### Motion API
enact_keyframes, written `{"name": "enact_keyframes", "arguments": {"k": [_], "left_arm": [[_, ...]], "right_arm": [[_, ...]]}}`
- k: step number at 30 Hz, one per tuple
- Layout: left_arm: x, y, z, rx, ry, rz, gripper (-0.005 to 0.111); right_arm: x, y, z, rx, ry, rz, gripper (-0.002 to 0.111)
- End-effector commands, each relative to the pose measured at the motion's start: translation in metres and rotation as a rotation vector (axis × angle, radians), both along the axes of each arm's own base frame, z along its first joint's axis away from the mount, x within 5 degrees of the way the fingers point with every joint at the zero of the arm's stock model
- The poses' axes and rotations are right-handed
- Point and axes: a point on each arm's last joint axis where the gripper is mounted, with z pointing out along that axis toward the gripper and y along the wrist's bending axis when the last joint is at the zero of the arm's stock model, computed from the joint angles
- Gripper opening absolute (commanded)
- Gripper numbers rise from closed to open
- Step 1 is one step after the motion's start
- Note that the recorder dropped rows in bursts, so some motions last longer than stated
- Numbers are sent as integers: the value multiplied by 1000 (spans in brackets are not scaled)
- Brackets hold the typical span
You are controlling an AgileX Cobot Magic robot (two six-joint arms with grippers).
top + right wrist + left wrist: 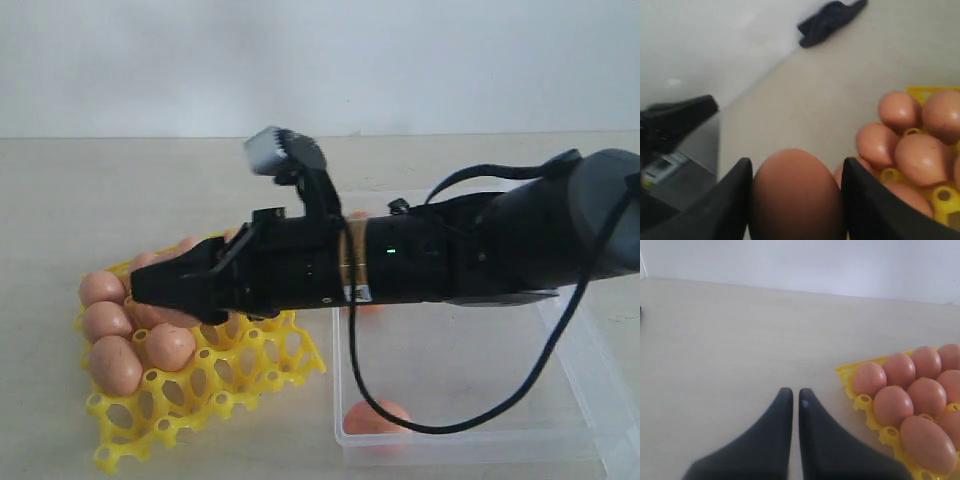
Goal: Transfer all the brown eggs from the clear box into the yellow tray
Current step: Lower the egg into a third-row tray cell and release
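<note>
The right claw (796, 165) held one brown egg (792, 195) squarely between its two dark fingers (730, 200), the jaws spread as wide as the egg and pressed on both its sides. In the exterior view that claw (150, 290) reached from the right across the middle of the frame and hung over the yellow tray (250, 350) at lower left, but its own black body hid the held egg there — only the right wrist view showed the grip.

The exterior view showed three of the brown eggs (115, 365) seated along the tray's left edge, just below and left of the claw tip. The right wrist view showed more of them (922, 157) packed close in the tray (920, 92), just beside the held egg.

The clear box (600, 400) sat at lower right of the exterior frame, beside the tray. One egg (378, 417) lay near its front left corner, and a sliver of another (368, 308) peeped out under the arm. Neither wrist view took in the box.

The left claw (794, 392) was seen only in the two wrist views — jaws drawn together to a thin slit, gripping nothing, over bare desk (715, 340) and well apart from the tray's corner (845, 372), where eggs (892, 405) sat in rows.
</note>
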Motion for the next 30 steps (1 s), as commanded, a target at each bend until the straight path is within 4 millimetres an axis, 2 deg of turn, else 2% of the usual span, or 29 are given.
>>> {"name": "enact_keyframes", "arguments": {"k": [1,4,12,15,21,30], "left_arm": [[0,0,0,3,-5,2,4],[0,0,0,3,-5,2,4],[0,0,0,3,-5,2,4],[0,0,0,3,-5,2,4],[0,0,0,3,-5,2,4],[0,0,0,3,-5,2,4]], "right_arm": [[9,16,1,-246,-102,-92,0],[12,15,-2,-279,-116,-107,0],[21,21,-38,-298,-147,-109,0],[24,22,-45,-284,-150,-130,0],[31,19,-46,-266,-155,-224,0],[32,18,-46,-267,-161,-233,0]]}}
